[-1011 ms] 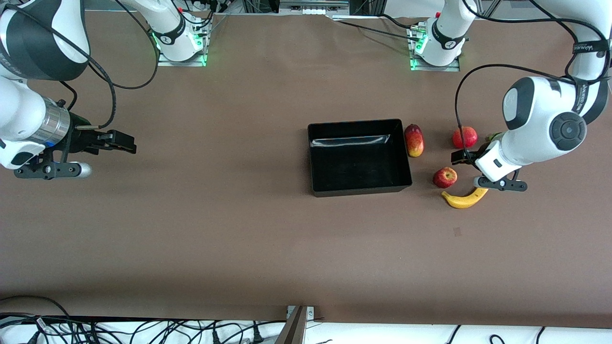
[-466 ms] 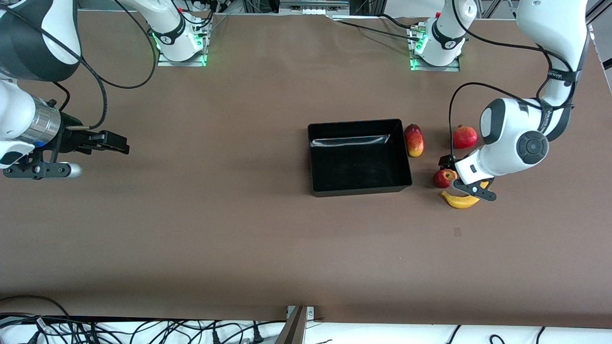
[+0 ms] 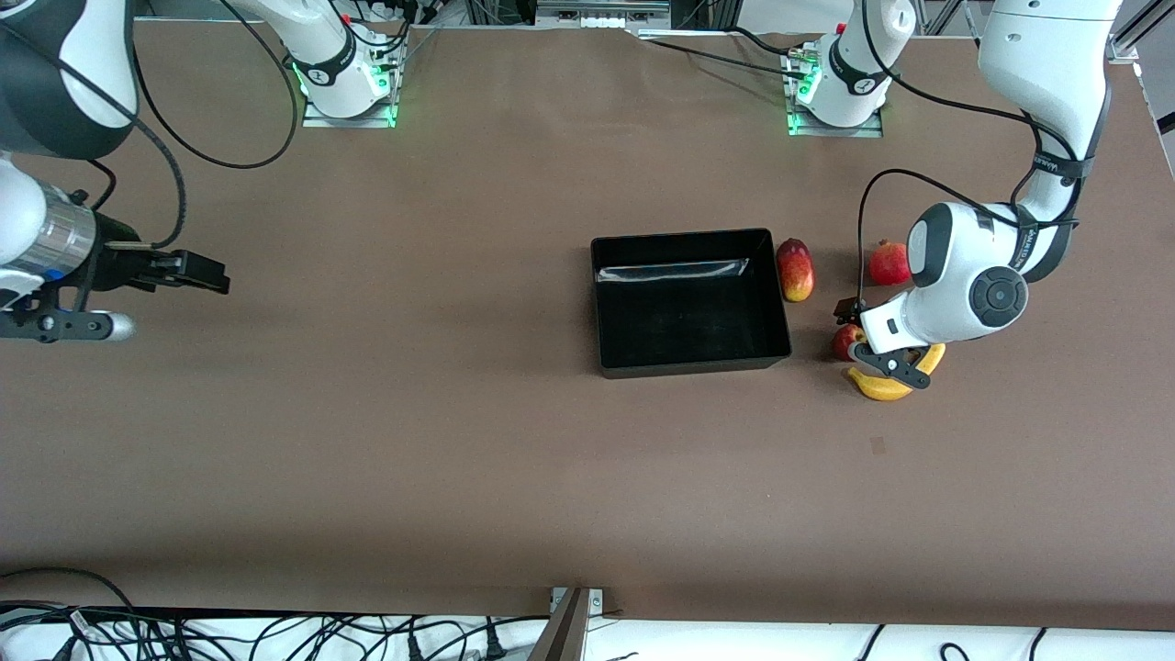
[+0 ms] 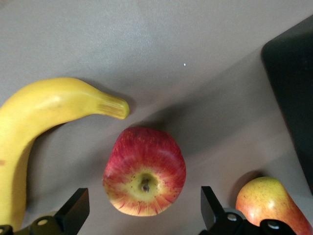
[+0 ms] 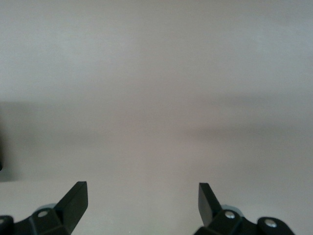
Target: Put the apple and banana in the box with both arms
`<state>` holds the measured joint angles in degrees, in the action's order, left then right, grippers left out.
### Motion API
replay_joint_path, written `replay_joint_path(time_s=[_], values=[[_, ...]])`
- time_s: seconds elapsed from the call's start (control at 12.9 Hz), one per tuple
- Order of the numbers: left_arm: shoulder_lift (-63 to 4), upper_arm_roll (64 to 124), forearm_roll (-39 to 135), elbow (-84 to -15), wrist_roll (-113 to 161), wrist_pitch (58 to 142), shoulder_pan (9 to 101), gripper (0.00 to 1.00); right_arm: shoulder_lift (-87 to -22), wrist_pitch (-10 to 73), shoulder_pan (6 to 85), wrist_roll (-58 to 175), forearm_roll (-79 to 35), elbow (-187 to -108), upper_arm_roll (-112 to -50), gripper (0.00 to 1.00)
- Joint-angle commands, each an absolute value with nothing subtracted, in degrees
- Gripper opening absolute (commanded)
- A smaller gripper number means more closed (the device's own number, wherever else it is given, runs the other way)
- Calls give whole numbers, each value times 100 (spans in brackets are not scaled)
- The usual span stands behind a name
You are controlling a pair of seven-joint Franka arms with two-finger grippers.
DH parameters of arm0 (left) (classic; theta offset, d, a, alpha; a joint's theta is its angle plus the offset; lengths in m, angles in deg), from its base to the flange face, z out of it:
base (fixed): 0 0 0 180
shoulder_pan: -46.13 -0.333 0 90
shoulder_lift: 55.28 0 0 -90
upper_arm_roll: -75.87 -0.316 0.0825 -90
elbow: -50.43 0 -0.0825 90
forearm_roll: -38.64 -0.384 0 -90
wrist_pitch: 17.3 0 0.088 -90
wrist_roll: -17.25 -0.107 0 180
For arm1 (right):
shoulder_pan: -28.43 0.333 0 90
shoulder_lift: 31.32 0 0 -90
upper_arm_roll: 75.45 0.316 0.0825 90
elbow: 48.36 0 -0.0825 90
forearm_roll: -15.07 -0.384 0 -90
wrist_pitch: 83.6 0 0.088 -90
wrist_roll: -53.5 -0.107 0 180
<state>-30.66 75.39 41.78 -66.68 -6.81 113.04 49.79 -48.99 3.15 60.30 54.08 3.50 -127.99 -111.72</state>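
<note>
Left gripper: jaws spread, nothing held, poised over the apple. Banana just beside; box near. Advised: fingers lowered evenly astride the apple, banana tip left untouched. Right gripper: spread, empty, waiting over bare table.

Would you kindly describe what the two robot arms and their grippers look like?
Both arms are glossy white with rounded grey-black joint caps; loose black cables loop along them. The right arm has a silver wrist ring. The left gripper and right gripper are black, with two wedge-shaped fingers fastened by small silver screws.
</note>
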Motion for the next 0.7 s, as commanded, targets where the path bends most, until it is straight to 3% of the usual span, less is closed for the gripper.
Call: replay_joint_path(time_s=[0.0,0.47,0.62], values=[[-2980,7525,4216,-6778,-824,11627,4999,100,-4828,156,6042,5500,426,-12457,-11342,100],[-2918,7525,4216,-6805,-745,11805,5025,100,-4662,-424,6094,5412,619,-12525,-11351,100],[-2918,7525,4216,-6796,-745,11805,5061,100,-4102,-302,5729,5386,1030,-13059,-10583,100]])
